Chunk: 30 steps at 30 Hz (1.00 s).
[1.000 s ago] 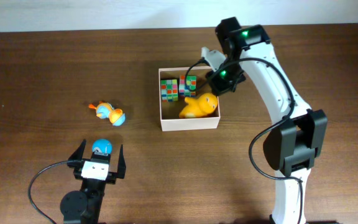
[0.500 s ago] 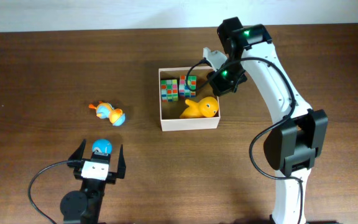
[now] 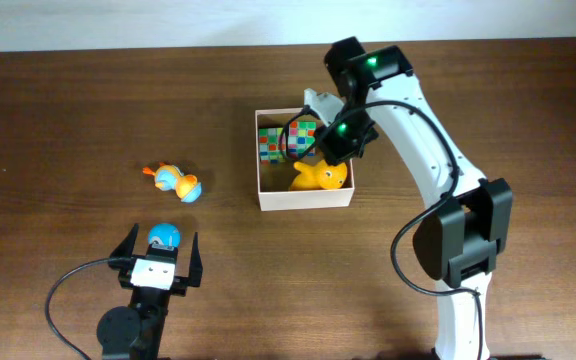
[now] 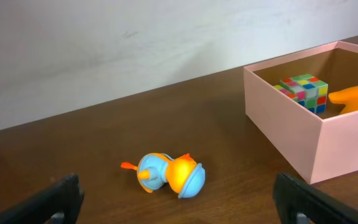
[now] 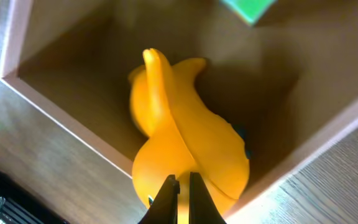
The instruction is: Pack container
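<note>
Found the left gripper (image 3: 161,243) nearest, jaws spread wide, gripping nothing. Spotted a small blue round object (image 3: 163,236) between its fingers from overhead; missing from the left wrist view, so could not tell if it was a toy. Saw a small orange-and-blue plastic bird toy (image 4: 166,175) further out, lying on its side on the dark brown wooden table (image 3: 68,120), well apart from the box.

Located the container (image 3: 306,197), a square shallow box with cream-white walls and a tan floor, mid-table beyond that. Counted inside: two multicoloured puzzle cubes (image 3: 273,145) along the far wall, one partly hidden by the arm, plus a yellow rubber duck (image 5: 185,143) at the near wall.

Caught the right gripper (image 5: 180,186) low over the duck, fingers pressed shut, clamping nothing; contact with the duck unclear.

Judged progress at roughly three-quarters: three items in, bird toy left outside, maybe the blue object too.

Read the box as open side up, sitting flat. No long axis to call, being square; walls ran nearly parallel to the table edges, with a slight skew.
</note>
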### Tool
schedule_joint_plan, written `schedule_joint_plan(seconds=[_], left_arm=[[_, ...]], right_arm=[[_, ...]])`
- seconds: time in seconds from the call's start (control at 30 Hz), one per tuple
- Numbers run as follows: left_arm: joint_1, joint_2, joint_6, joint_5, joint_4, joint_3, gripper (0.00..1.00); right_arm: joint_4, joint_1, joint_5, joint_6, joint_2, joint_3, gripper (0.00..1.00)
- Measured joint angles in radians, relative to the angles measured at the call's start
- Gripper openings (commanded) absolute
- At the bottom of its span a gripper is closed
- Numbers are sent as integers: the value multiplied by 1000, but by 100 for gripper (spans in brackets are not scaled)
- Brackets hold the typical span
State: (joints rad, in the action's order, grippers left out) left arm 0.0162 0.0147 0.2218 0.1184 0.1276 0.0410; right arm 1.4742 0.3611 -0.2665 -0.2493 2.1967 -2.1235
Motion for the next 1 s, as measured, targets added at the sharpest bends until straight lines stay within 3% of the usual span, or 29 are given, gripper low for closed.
schedule_joint_plan(seconds=[1.0], left_arm=[[0,0,0,0,0,0,99]], right_arm=[[-82,4,21,14,0,116,4]])
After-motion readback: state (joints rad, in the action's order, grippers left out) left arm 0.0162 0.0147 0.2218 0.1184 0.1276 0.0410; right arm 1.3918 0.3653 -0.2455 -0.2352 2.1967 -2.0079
